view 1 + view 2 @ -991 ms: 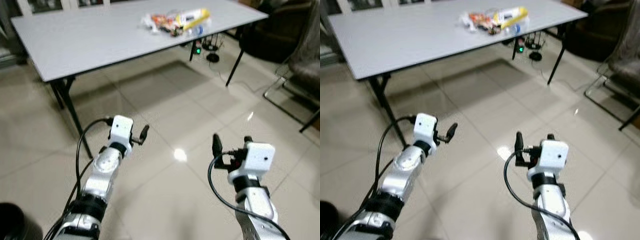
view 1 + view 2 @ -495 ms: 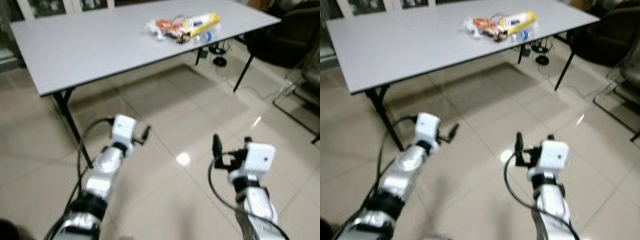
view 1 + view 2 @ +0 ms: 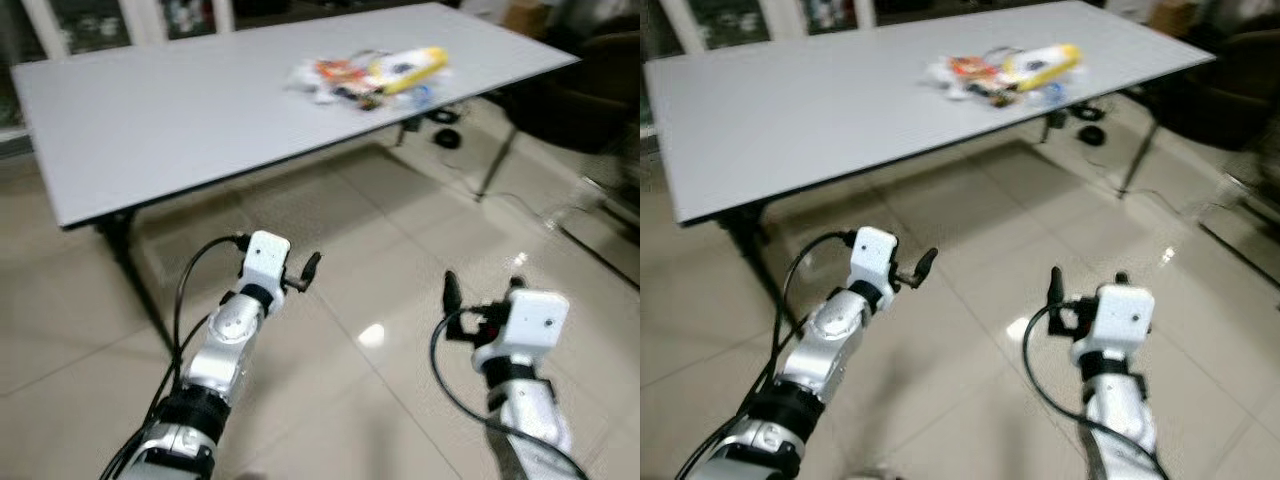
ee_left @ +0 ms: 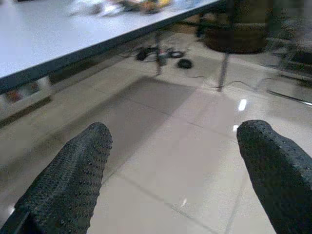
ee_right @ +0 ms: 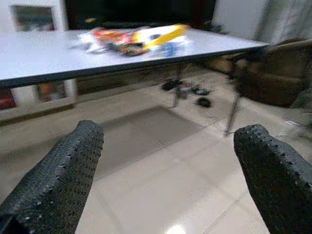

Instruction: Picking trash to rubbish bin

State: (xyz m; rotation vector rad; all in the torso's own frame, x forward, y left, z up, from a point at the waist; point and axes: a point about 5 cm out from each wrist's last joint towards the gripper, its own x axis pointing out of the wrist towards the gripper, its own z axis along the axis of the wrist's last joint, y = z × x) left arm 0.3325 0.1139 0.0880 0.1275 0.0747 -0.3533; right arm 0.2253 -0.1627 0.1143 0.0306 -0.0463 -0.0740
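Tiled floor (image 3: 400, 240), glossy beige, w/ a long grey bench (image 3: 180, 100) across the top of the head view. Trash pile (image 3: 368, 75) sits on the bench at approx 1 o'clock, near its far right end: crumpled wrappers plus a yellow packet (image 3: 408, 64) on the pile's right side. Cables (image 3: 440, 125) lie on the floor under that end; dark chair (image 3: 575, 95) at 2 o'clock. Left hand (image 3: 300, 272) raised over the floor at 7 o'clock, fingers spread wide, holding nothing. Right hand (image 3: 480, 290) at 5 o'clock, also wide open, empty. Both well short of the bench.
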